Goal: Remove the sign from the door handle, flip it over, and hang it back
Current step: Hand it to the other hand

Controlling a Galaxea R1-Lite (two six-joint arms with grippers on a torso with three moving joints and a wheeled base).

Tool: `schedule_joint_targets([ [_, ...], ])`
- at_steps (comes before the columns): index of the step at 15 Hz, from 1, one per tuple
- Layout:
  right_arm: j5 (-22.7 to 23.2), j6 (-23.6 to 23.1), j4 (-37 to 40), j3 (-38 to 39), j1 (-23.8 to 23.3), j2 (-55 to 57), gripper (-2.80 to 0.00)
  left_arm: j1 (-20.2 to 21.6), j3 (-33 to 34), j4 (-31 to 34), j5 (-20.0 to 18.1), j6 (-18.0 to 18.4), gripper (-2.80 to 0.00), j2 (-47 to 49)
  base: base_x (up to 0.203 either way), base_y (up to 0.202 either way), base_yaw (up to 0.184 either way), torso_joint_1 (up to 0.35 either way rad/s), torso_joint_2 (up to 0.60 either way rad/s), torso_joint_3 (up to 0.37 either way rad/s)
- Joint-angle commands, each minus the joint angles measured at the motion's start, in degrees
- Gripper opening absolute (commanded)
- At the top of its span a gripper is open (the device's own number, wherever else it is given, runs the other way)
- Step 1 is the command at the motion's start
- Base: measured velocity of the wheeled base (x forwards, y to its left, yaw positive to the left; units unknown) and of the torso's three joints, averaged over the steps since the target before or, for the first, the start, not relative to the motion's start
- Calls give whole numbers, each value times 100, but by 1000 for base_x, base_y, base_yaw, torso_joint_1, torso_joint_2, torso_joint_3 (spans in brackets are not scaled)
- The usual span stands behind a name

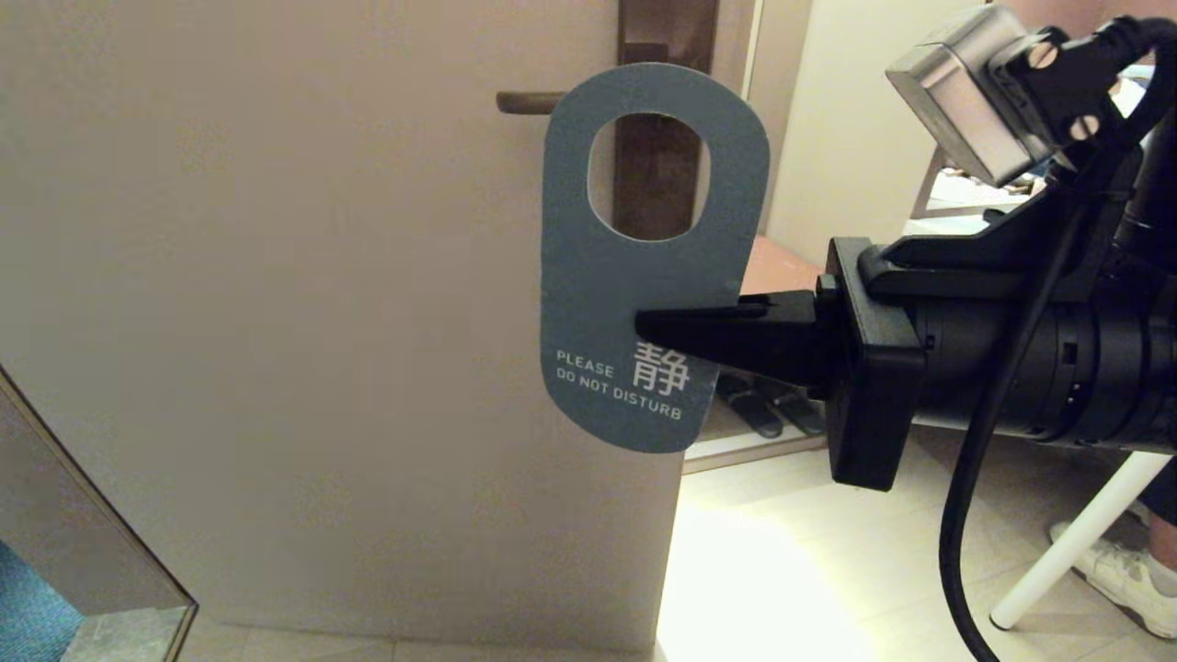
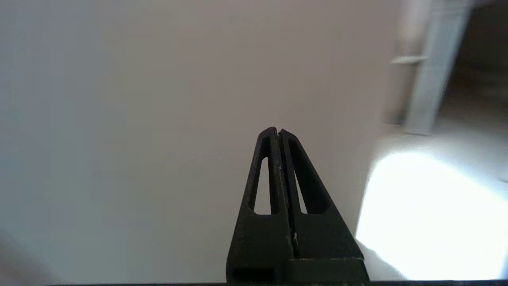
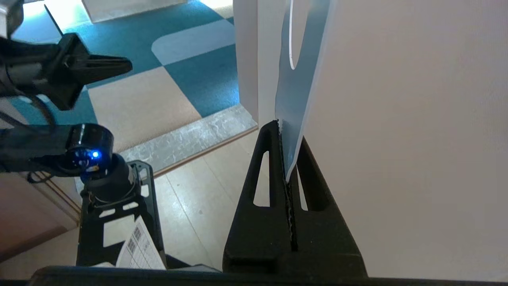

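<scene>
Right pincer (image 1: 644, 326) is gripping sign (image 1: 644, 276), blue face outward, hole off handle (image 1: 529, 101); thin card is risking slipping during flip; left pincer (image 2: 278, 131) is closed.

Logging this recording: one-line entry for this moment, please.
right gripper: shut on blue-grey card sign | sign: off dark-brown lever door handle, "DO NOT DISTURB" face out | left gripper: shut, empty
</scene>
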Motion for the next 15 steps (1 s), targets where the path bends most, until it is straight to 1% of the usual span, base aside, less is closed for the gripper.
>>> schedule_joint_targets([
  [1,103,3,-11,-90,2,13,-280,-621,-337,-11,-193,-100,-280,709,0,0,0,0,0,0],
  [3,299,10,-11,-95,2,5,-280,-1489,-541,-98,-343,-403,-280,992,0,0,0,0,0,0],
  [5,442,9,-11,-104,-6,13,-280,-2303,-626,-399,-397,-928,-280,1251,0,0,0,0,0,0],
  [6,558,4,-11,-104,2,13,-280,-2582,-668,-608,-412,-1231,-280,1441,0,0,0,0,0,0],
  [7,663,12,-11,-104,2,13,-280,-2705,-695,-785,-422,-1399,-280,1621,0,0,0,0,0,0],
  [8,776,12,-11,-104,2,13,-280,-2780,-699,-973,-433,-1477,-280,1792,0,0,0,0,0,0],
  [10,936,12,-11,-104,2,22,-280,-2961,-697,-1255,-442,-1506,-280,2079,0,0,0,0,0,0],
  [11,1002,20,-11,-106,2,32,-280,-3031,-698,-1407,-439,-1507,0,2234,0,0,0,0,0,0],
  [15,1087,23,-11,-223,2,169,-280,-3055,-694,-2005,-443,-1495,0,2840,0,0,0,0,0,0],
])
